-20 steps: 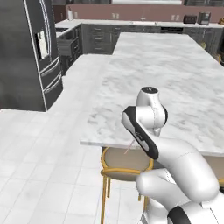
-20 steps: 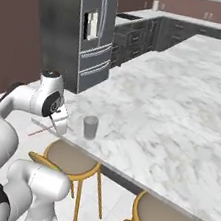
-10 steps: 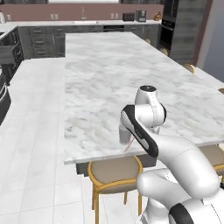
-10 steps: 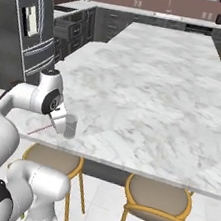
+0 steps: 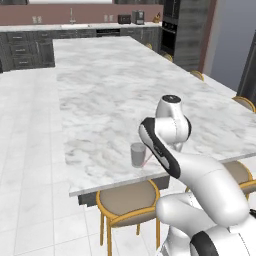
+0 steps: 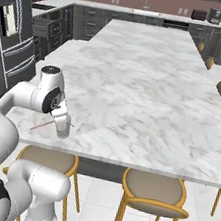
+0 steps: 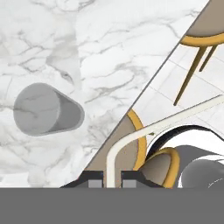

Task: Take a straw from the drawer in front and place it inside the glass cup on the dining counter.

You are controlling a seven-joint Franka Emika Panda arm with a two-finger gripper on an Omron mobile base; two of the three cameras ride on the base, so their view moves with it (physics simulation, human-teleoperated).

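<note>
The glass cup (image 5: 137, 154) stands upright on the white marble dining counter (image 5: 110, 90) close to its near edge. My gripper (image 6: 60, 120) hangs just beside and above the glass cup (image 6: 64, 129), shut on the straw (image 6: 40, 126), whose thin pink length sticks out level to the left. In the left base view my forearm hides the hand, and a short pink tip of the straw (image 5: 146, 161) peeks out right of the cup. The hand view looks down on the glass cup (image 7: 46, 109) at left, with the gripper (image 7: 111, 179) tips close together. The drawer is in view beside the fridge in the right base view.
Tan-seated stools with yellow frames (image 5: 127, 201) (image 6: 153, 187) (image 6: 48, 159) tuck under the counter's near edge (image 6: 124, 161). A dark fridge (image 6: 8, 30) stands at far left. Dark cabinets (image 5: 30, 50) line the back wall. The marble dining counter (image 7: 109, 43) stretches far beyond the cup.
The base has swung round, so the whole scene shifted: the fridge slid away left and the counter now lies straight ahead. My gripper still holds the straw beside the cup.
</note>
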